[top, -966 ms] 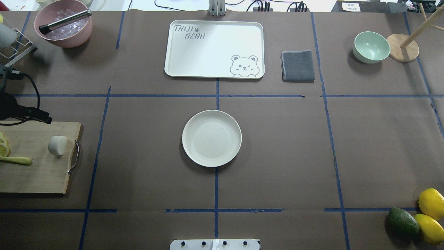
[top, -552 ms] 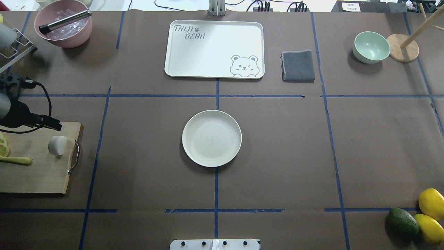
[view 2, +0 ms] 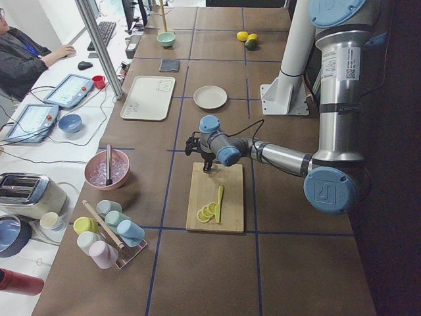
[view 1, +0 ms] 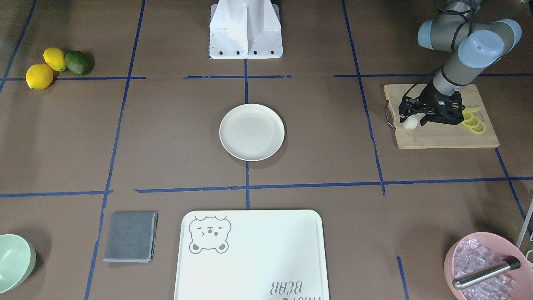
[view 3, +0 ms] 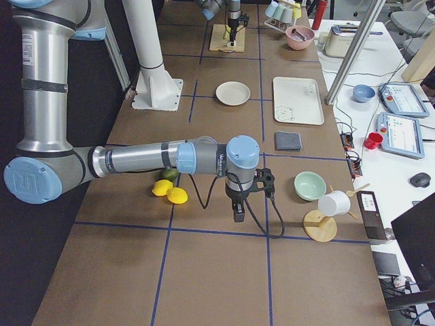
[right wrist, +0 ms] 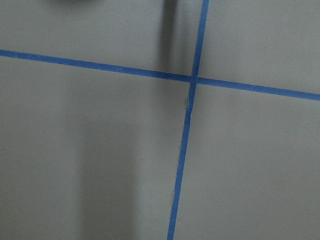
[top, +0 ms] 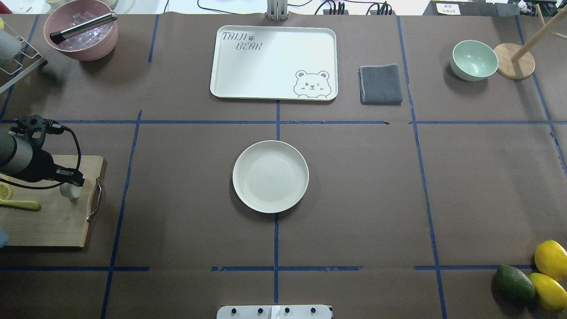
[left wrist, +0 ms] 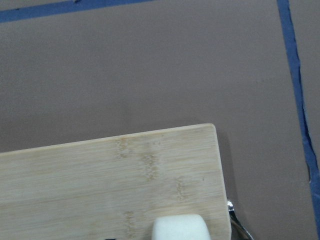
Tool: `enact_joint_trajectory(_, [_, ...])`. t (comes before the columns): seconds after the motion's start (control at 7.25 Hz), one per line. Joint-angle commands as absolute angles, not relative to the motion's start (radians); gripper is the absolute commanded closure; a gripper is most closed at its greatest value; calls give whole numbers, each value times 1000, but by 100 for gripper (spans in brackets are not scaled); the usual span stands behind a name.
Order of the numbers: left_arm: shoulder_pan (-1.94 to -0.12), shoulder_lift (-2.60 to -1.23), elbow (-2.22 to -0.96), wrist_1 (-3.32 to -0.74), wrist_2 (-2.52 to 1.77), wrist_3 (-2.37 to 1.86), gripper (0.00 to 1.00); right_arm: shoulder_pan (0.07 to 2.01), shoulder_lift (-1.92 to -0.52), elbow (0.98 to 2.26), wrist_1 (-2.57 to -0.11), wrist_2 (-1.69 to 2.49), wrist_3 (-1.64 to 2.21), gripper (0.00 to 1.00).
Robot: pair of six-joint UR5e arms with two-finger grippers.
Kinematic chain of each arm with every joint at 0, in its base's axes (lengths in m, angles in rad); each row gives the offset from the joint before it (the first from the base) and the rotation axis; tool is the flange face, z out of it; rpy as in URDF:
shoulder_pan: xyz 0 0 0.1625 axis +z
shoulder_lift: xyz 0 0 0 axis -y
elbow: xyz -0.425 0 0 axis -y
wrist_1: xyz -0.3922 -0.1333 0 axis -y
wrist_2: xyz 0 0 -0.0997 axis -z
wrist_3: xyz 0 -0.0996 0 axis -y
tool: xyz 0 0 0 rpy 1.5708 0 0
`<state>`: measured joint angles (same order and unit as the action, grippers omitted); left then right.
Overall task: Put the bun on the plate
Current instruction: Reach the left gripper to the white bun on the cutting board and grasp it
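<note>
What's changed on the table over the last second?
The left gripper swung in from the far edge of the cutting board, toward the robot. It is now over the bun, jaws seemingly open on either side of it. Nothing has been picked up. The bun, the plate and everything else stayed put.
</note>
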<state>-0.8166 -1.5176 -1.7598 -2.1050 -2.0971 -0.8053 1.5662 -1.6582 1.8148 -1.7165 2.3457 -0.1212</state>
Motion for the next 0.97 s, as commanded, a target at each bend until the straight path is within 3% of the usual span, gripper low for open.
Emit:
enact_joint_trajectory(0.0, [-816, -1517, -1761, -2105, -2097, -805, 56, 1566, -1658, 1815, -1717, 2347, -120, 0])
enact_joint_trajectory(0.41, [-813, -1586, -1876, -1935, -2103, -808, 58, 1566, -1658, 1816, -1717, 2350, -118, 0])
enact_joint_trajectory(0.83, [-789, -1870, -1895, -1687, -2095, -972, 58, 1566, -1658, 1816, -1715, 2352, -118, 0])
